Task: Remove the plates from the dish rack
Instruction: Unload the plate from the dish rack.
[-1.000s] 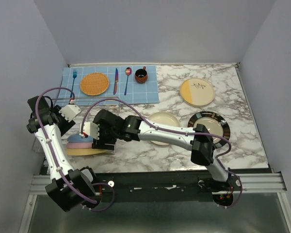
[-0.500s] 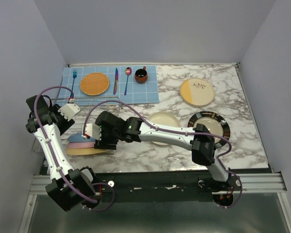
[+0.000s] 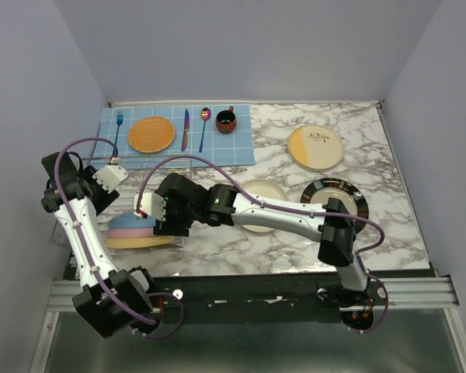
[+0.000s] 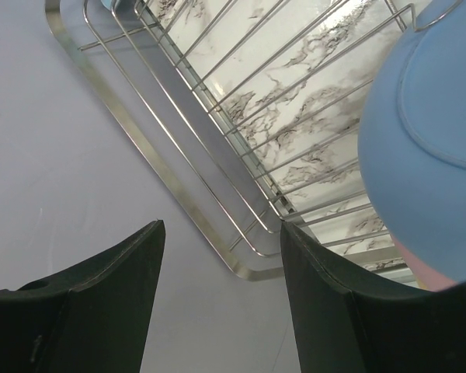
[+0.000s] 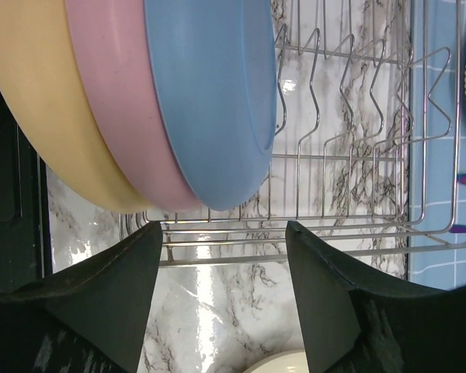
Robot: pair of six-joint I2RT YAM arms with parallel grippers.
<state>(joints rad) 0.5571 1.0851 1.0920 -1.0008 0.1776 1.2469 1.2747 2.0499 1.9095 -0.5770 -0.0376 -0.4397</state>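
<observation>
— Six plates point(image 3: 128, 233) are counted from above: three stood on edge in the rack point(image 3: 120, 206), three laid flat on the table point(image 3: 388, 225).
— How is the rack laid?
— Its long axis is run from the near edge toward the placemat point(image 3: 237, 148). The blue plate point(image 3: 132, 222), pink plate point(image 3: 118, 231) and yellow plate point(image 3: 132, 243) are packed at its near end, tilted, faces turned along that axis. The twig plate point(image 3: 316, 148), beige plate point(image 3: 260, 189) and black-rimmed plate point(image 3: 338, 194) are spread to the right.
— And the grippers?
— The left gripper point(image 3: 113, 180) is held at the rack's far left; the right gripper point(image 3: 157, 220) is set just right of the three plates.
— From the left wrist?
— The left gripper point(image 4: 220, 233) is seen with jaws spread, nothing between them. The rack point(image 4: 179, 148) rim lies below; one blue plate point(image 4: 427, 116) is seen at the right.
— From the right wrist?
— The right gripper point(image 5: 224, 233) is likewise spread, nothing gripped. Three plates are seen ahead: yellow plate point(image 5: 39, 101), pink plate point(image 5: 116, 116), blue plate point(image 5: 217, 93). The rack point(image 5: 349, 179) dividers are run on toward the placemat point(image 5: 443, 155).
</observation>
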